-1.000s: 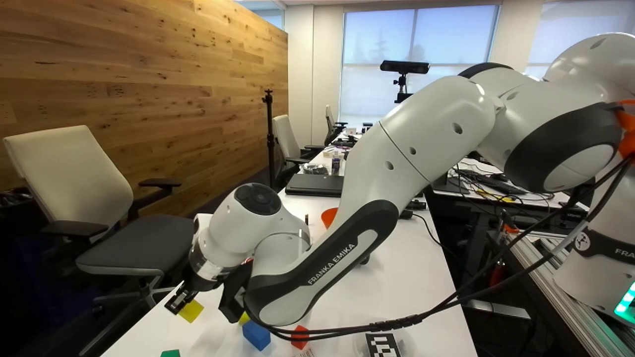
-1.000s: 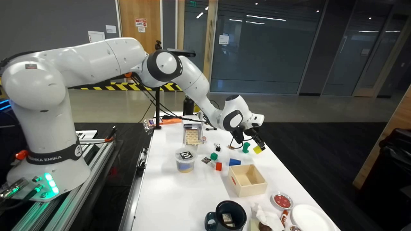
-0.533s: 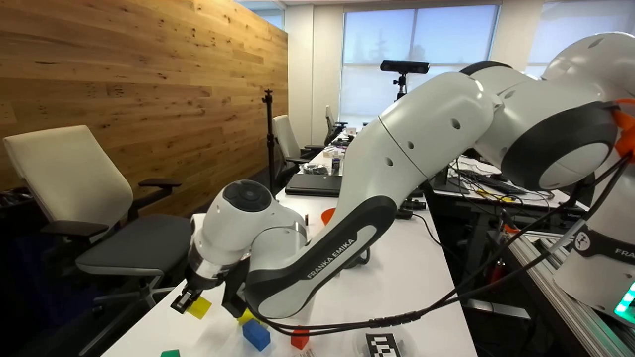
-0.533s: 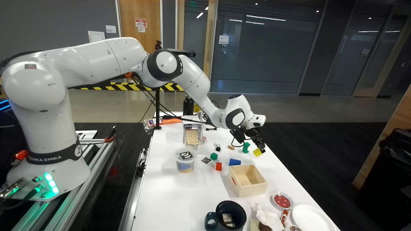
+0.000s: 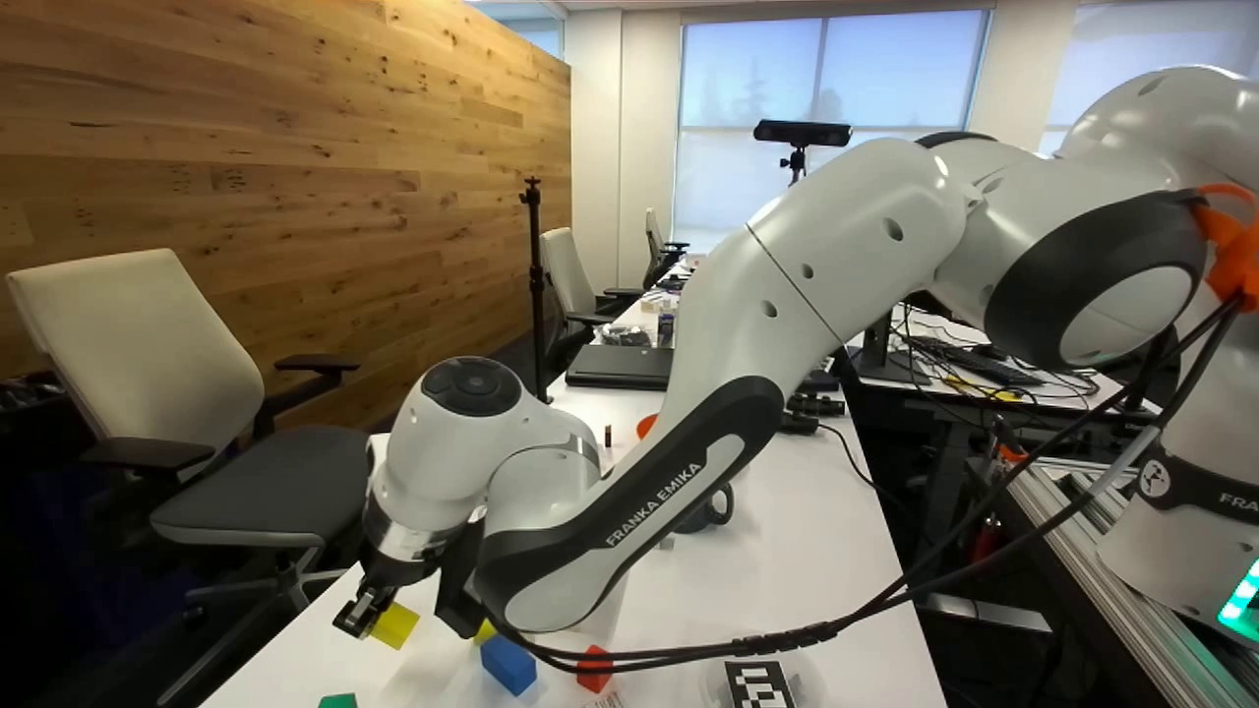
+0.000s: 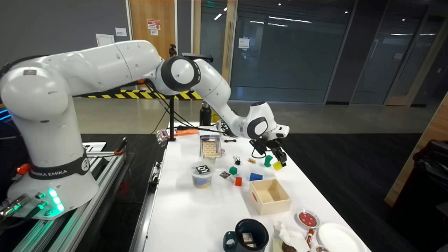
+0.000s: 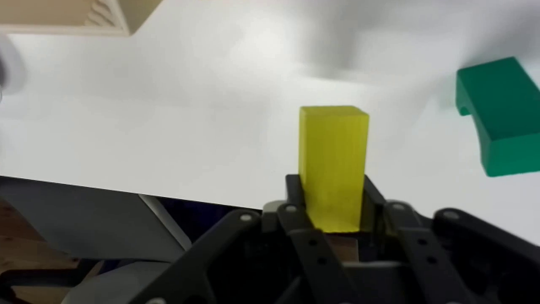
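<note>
My jaws, closed to its width, clamp a yellow, oblong, seemingly wooden block point(image 7: 334, 164) by opposite sides, presumably to steady it.

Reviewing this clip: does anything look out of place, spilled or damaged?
One oddity: in an exterior view, the dark mug has a small boxy thing inside. The gripper holds the yellow block; I see no spill or damage.
</note>
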You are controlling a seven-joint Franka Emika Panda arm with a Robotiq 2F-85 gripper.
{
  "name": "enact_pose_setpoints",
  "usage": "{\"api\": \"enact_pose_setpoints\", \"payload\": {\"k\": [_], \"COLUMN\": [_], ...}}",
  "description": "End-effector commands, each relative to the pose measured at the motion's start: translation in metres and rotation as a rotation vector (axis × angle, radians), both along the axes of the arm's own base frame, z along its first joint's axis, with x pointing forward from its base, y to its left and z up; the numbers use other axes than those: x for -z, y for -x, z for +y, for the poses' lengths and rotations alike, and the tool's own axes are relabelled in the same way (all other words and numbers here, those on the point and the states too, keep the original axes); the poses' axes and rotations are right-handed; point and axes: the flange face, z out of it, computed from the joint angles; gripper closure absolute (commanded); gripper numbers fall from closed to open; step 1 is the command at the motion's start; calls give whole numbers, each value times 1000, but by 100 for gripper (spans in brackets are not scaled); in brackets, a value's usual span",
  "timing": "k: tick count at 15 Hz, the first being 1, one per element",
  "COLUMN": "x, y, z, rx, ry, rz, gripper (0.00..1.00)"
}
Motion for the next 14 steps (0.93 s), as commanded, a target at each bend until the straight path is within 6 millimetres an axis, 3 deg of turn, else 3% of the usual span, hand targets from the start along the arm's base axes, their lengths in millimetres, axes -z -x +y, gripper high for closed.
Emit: {"api": "enact_pose_setpoints", "payload": {"k": [1,5,6,7,12,14], "x": [-7,-9,-9,-9,-8,-8], "y": [-6,-8,-8,-8,-10,-8], "z": [2,4,5,5,2,5], "rx": [-8,-12,-13,-13,-1,-25], "ry": [-14,-23,-25,-28,-30,-22], "rz": [-25,-24,-15,-9,19,93], "gripper": [91,91,41,41,7,0]}}
